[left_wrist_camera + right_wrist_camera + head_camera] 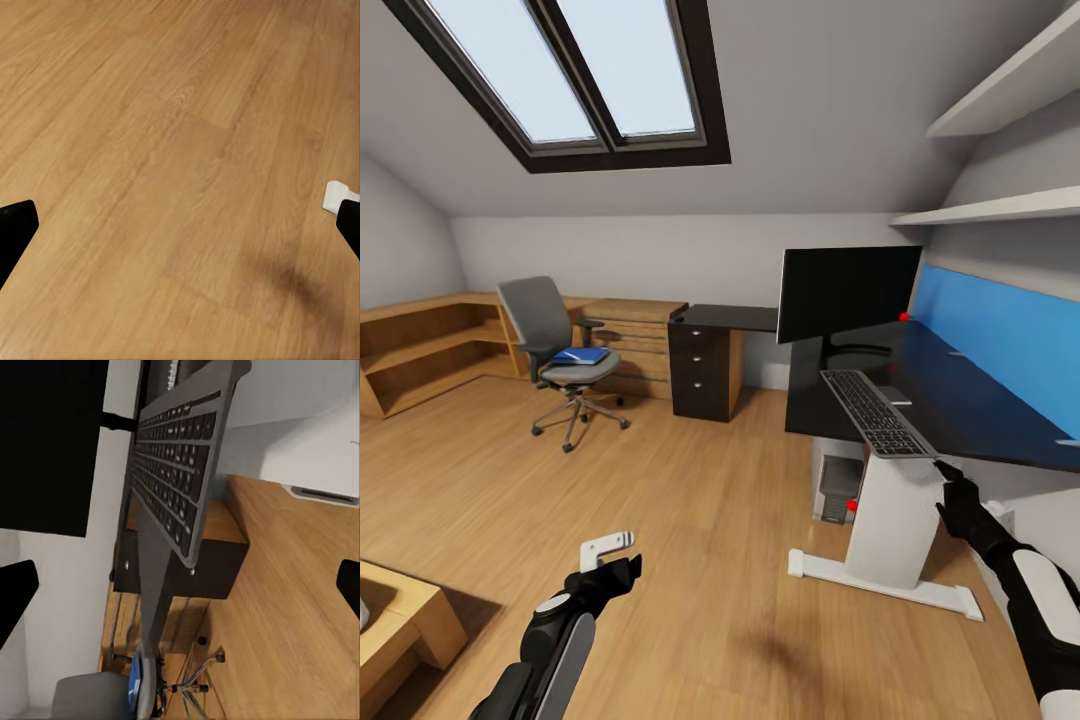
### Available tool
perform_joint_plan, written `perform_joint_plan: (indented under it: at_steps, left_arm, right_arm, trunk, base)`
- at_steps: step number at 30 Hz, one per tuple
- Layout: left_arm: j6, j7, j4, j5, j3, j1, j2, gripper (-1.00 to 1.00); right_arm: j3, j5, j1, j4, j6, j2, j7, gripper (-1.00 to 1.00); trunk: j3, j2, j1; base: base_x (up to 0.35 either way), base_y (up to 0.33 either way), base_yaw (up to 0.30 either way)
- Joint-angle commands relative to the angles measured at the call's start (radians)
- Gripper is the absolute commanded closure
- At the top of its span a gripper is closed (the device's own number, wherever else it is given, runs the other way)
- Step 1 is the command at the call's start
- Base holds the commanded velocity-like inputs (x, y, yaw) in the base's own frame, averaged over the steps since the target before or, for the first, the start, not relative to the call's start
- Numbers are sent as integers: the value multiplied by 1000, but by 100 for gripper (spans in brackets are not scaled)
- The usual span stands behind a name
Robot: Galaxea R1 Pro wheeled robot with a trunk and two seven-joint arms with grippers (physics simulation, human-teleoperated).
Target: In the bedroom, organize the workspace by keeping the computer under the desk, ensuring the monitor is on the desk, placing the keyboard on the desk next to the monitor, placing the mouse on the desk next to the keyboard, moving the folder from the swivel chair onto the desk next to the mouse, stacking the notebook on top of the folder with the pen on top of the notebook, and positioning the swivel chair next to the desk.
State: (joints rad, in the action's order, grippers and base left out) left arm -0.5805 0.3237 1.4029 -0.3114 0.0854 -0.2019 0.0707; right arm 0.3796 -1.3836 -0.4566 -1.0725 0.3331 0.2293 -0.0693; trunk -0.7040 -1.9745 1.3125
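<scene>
Reaching: right tool [948, 474] spread wide, empty, just beside the keyboard's near end.
Keyboard [876, 412]: on the tabletop [960, 400] by the monitor [848, 292], near end jutting past the front edge.
Risk: clumsy nudge could tip it off onto the floor.
Left tool [622, 570]: spread, empty, low over floorboards.
Folder [580, 355]: on the swivel chair [556, 350], well apart.

We're in an attic room: sloped white ceiling with a dark-framed skylight [575, 75] (daylight coming through). Light wood plank floor [660, 520]. Low wooden corner shelving [420, 345] runs along the far-left walls, beside a light wooden drawer chest [630, 335]. Two white wall shelves [1000, 150] hang upper right.
</scene>
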Motion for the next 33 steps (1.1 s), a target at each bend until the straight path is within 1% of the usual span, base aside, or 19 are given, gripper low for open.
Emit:
perform_joint_plan:
  at_steps: [1,3,7,12,15,16,22,33]
  left_arm:
    - [-3,10,0,-11,1,-1,0,-100]
    - [-3,10,-3,-10,2,-1,0,-100]
    - [-2,9,-6,-9,2,-1,0,-100]
    - [-2,7,-7,-9,2,-1,0,-100]
    - [-2,7,-7,-9,2,-1,0,-100]
    - [-2,6,-7,-9,2,-1,0,-100]
    - [-2,6,-7,-8,2,-1,0,-100]
    - [-2,8,-6,-8,1,-1,-1,-100]
  right_arm:
    - [2,-9,-1,-4,4,0,2,-100]
    - [2,-9,-1,-7,4,0,28,-100]
    - [3,-10,-1,-1,3,0,43,-100]
    - [7,-13,-1,60,4,2,47,-100]
    - [15,-15,-1,78,4,3,47,-100]
    - [34,-16,-1,95,6,4,48,-100]
    - [41,-17,-2,115,6,5,48,-100]
    - [41,-17,-2,121,7,4,41,-100]
  trunk:
    - [-1,-1,0]
    - [-1,-1,0]
    - [-1,-1,0]
    - [-1,-1,0]
    - [-1,-1,0]
    - [-1,-1,0]
    - [-1,-1,0]
    - [-1,-1,0]
  base:
    - [100,0,0]
    - [194,0,0]
    - [225,0,0]
    - [79,0,0]
    - [59,0,0]
    - [156,0,0]
    - [54,0,0]
    - [43,28,0]
